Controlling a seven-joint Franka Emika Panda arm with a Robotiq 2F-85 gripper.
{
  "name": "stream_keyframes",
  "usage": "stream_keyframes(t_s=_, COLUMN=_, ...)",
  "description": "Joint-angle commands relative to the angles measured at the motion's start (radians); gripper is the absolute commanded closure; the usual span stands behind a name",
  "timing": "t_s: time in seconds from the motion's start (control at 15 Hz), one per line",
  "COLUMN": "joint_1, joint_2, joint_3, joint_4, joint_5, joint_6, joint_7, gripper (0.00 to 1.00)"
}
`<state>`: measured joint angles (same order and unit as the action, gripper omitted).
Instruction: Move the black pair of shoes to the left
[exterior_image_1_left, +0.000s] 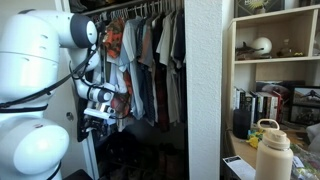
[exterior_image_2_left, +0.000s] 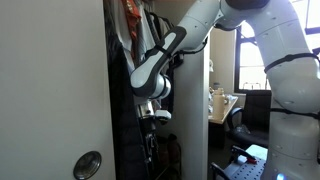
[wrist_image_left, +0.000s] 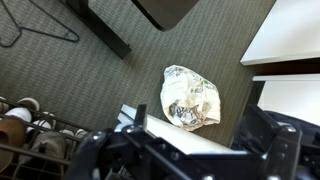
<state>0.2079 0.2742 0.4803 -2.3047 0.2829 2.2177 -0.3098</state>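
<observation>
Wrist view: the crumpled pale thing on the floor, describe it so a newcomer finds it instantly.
Grey-green ribbed carpet fills most of the wrist view. Just right of its middle lies a crumpled, shiny whitish bag, left of the white panel. It is the only pale wrinkled lump on the carpet.

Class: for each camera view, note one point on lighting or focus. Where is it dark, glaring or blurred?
In an exterior view the closet floor below the hanging clothes is lost in shadow, the near bottle soft. In an exterior view the window glares behind the arm. Wrist view: the gripper is dark and blurred, the carpet sharp.
</observation>
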Motion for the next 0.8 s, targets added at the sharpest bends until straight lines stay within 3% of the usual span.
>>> stream_keyframes(t_s=0.0, joint_1=0.031, joint_2=-0.219, joint_3=-0.036, joint_4=-0.138, joint_5=0.012, joint_6=0.000, joint_7=0.073, gripper=0.00)
stream_keyframes(t_s=0.27, joint_1=0.062, joint_2=-0.412, joint_3=-0.073, joint_4=-0.236, joint_5=0.004, joint_6=-0.027, joint_7=0.156, gripper=0.00)
stream_keyframes(t_s=0.73, joint_1=0.080, joint_2=-0.742, joint_3=-0.126, joint_4=-0.327, joint_5=-0.153, joint_6=-0.088, joint_7=0.379, gripper=0.00)
